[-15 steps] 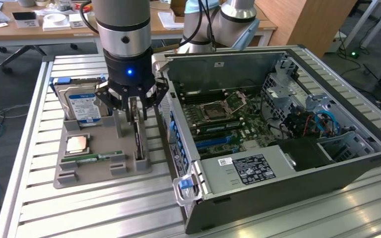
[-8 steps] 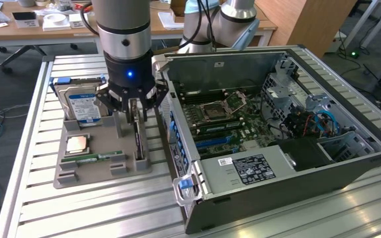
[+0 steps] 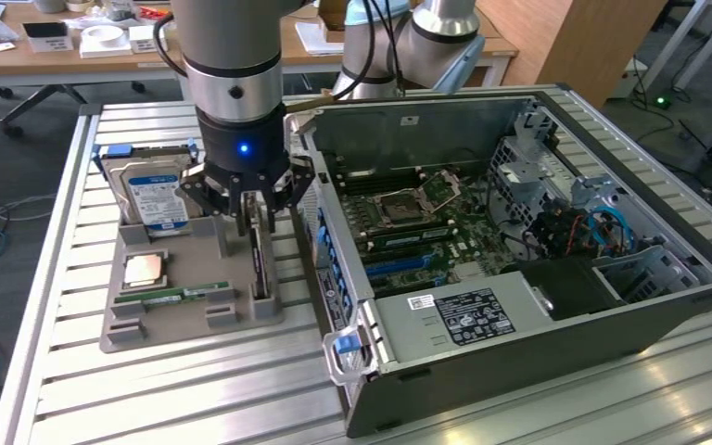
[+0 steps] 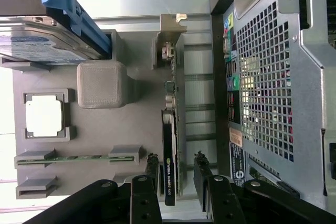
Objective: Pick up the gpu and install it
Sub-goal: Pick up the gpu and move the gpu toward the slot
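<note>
Although set astride the gpu (image 3: 260, 269), not clamped on it, with the pincer (image 3: 257, 220) spread wide: one finger (image 4: 151, 167) close beside the card's dark face, the other off the opposite face with a clear gap. Impossible to tell whether touching on the closer side. Directly beneath the pincer, on edge in a slot of the grey holder (image 3: 183, 326), with the metal bracket at the end towards the hard drive (image 3: 156, 197). Above the pincer, the arm (image 3: 235, 83) held straight down, silver and black, with a small blue light lit near the wrist. Beside the pincer on the holder, the hard drive upright in its own slot. Further out on that same side, a square processor chip (image 3: 144, 269) lying flat and a green memory stick (image 3: 190, 293) on edge. On the pincer's other side, just beside the gpu, an open computer case (image 3: 517, 232) lying on the slatted desk (image 3: 146, 394), motherboard showing.
</note>
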